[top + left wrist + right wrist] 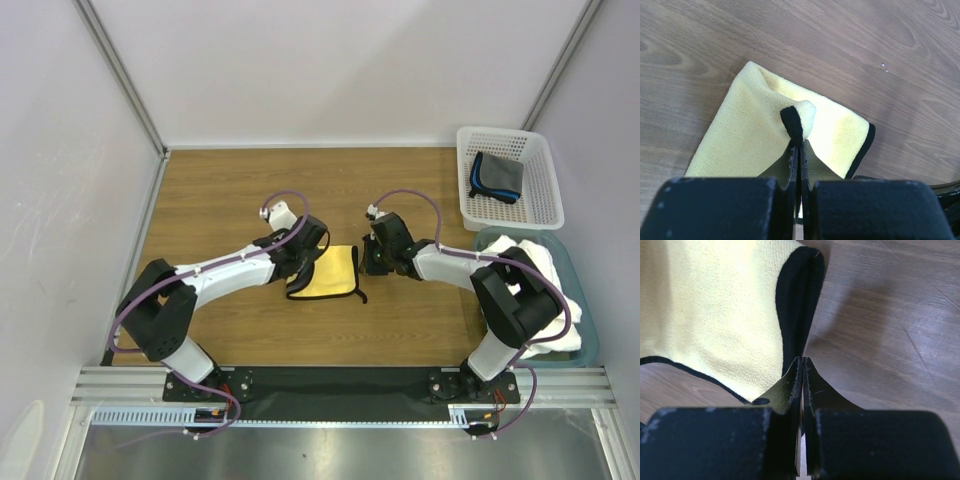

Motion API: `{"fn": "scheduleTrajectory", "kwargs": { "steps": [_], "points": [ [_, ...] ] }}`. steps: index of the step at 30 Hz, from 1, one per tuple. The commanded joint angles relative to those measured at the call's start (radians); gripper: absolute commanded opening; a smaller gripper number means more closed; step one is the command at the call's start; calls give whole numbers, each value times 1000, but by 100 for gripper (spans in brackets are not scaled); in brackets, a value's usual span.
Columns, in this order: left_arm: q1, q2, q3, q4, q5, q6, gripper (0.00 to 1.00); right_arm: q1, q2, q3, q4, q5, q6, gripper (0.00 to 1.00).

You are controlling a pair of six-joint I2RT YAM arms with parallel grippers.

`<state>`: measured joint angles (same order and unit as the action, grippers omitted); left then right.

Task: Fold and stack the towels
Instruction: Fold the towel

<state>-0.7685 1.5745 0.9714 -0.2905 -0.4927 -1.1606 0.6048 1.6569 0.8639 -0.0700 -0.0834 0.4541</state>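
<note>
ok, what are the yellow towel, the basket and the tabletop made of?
Yellow towel: apparently microfibre cloth, matte, fine nap, dark stitched edging. Basket: white plastic by its look, moulded perforated walls. Tabletop: wood grain, smooth, low sheen; laminate or veneer, cannot tell.

right pincer [801, 371] closed, gripping yellow towel [710, 310]

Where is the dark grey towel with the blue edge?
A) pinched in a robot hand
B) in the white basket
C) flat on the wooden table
B: the dark grey towel lies inside the white basket at the table's far right.
</note>
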Motion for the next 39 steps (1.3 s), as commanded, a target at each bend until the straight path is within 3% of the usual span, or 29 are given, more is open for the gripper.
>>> {"fn": "scheduleTrajectory", "kwargs": {
  "steps": [1, 23, 39],
  "points": [
    [0, 9, 52, 28, -14, 2, 0, 1, -2, -5, 41, -22, -26, 0],
    [-2, 134, 158, 8, 66, -185, 1, 29, 72, -23, 119, 5, 87, 0],
    [-57, 232, 213, 86, 103, -139, 0, 15, 69, -34, 102, 20, 100, 0]
  ]
}}
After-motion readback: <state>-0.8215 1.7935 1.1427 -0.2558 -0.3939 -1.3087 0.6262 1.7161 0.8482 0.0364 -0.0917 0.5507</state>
